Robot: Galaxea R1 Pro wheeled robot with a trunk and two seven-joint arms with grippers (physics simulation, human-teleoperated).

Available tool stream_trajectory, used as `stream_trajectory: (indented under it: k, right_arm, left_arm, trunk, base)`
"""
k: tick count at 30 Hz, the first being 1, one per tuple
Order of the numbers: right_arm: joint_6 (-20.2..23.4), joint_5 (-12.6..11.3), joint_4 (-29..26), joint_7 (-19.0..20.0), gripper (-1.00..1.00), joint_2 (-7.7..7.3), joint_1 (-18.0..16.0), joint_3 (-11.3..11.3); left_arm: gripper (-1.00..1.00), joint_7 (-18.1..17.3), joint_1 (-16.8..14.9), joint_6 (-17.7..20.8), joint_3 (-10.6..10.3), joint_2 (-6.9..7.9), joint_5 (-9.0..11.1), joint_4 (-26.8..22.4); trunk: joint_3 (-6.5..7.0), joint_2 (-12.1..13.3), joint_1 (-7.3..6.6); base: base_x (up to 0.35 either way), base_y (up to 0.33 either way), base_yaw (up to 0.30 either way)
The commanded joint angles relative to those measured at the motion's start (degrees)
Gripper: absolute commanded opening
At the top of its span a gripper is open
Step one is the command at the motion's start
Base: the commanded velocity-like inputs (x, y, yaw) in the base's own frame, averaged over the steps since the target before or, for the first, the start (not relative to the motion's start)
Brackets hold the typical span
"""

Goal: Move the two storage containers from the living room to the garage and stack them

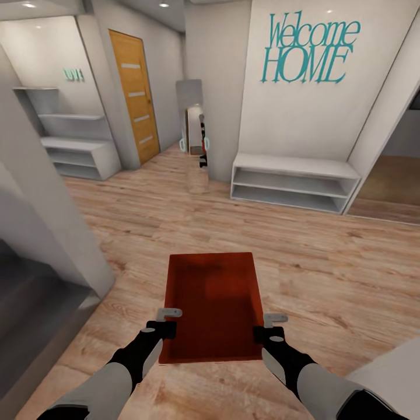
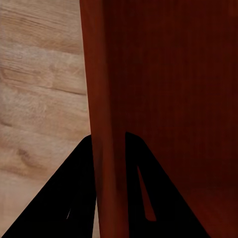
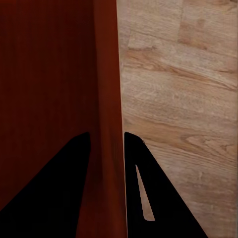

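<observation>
Storage container [image 1: 213,303] between end effectors, hallway

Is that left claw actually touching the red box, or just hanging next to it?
Touching. In the left wrist view, the left gripper has its two dark fingers straddling the storage container wall, pressed against both faces with no gap.

Two arms enter the head view from about 7 and 5 o'clock, each with a smooth light-grey forearm shell that narrows into a matte black wrist section. The left gripper [image 1: 170,322] and right gripper [image 1: 269,328] end in blocky black bodies topped by flat, pale-grey metal finger brackets. Up close, the wrist views show plain black, wedge-shaped fingers [image 2: 59,198], each right-hand one cut by a narrow tapered slot.
</observation>
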Motion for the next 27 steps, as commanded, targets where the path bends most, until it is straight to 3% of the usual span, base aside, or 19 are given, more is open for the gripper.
stream_trajectory:
  k: [1,27]
  right_arm:
    - [-0.17,0.7,-0.08,-0.81,-1.0,0.02,-0.1,-0.52]
    - [-0.19,0.7,-0.06,-0.81,-1.0,0.05,-0.1,-0.48]
  left_arm:
    - [-1.0,0.44,0.05,0.36,-1.12,-0.06,0.1,0.1]
    - [-1.0,0.44,0.05,0.36,-1.12,-0.06,0.1,0.11]
  trunk:
    - [-0.06,-0.05,0.04]
    - [-0.06,-0.05,0.04]
  base:
    - [0.323,0.0,0.0]
    - [0.323,0.0,0.0]
